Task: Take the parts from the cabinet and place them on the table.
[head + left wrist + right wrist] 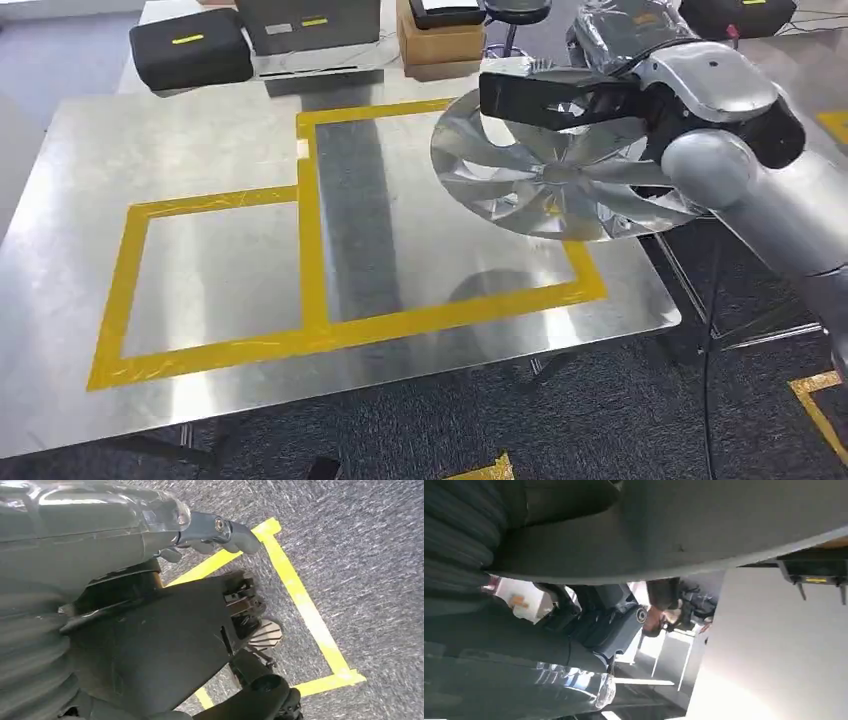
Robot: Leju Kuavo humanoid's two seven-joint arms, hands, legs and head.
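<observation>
My right hand [560, 100] grips the silver wheel cover [555, 180] by its far rim, dark fingers pressed over the edge, and holds it tilted in the air above the right yellow-taped box [450, 210] on the steel surface [200, 260], not touching it. I judge the rim hold keeps the flat face free to settle inside the tape. My left hand [220, 532] hangs over the carpet holding nothing, fingers loosely curled.
</observation>
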